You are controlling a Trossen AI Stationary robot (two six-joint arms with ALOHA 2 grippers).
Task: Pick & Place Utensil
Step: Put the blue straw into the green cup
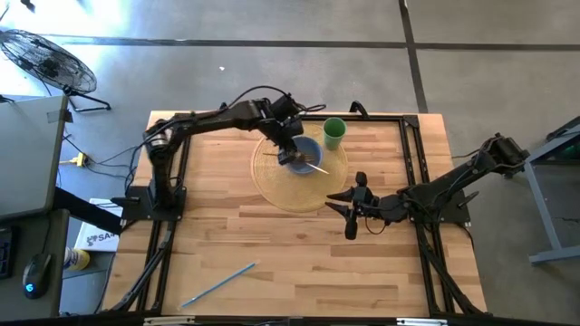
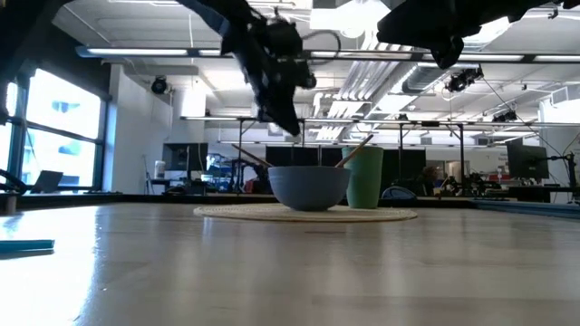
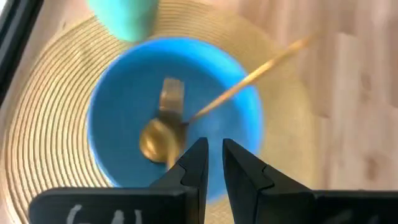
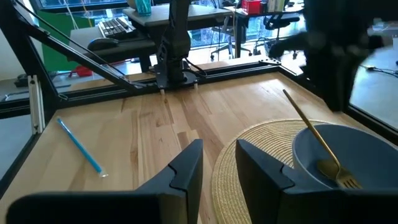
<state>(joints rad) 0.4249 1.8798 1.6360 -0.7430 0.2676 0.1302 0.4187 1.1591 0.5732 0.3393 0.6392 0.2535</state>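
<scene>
A blue bowl [image 1: 305, 156] [image 3: 174, 112] sits on a round woven mat [image 1: 272, 181]. Gold utensils lie inside it: a spoon head [image 3: 155, 142] rests on the bottom, and a long gold handle [image 3: 261, 65] [image 4: 308, 127] leans out over the rim. My left gripper [image 1: 292, 156] [image 3: 214, 152] hovers just above the bowl, pointing down, its fingers slightly apart and holding nothing. My right gripper [image 1: 344, 210] [image 4: 219, 155] waits open above the table, near the mat's right edge.
A green cup [image 1: 333, 133] [image 2: 365, 178] stands on the mat beside the bowl, on its far side. A blue stick [image 1: 217, 285] [image 4: 81, 146] lies on the wood near the table's near-left edge. Black frame rails [image 1: 412, 154] run along the table's sides.
</scene>
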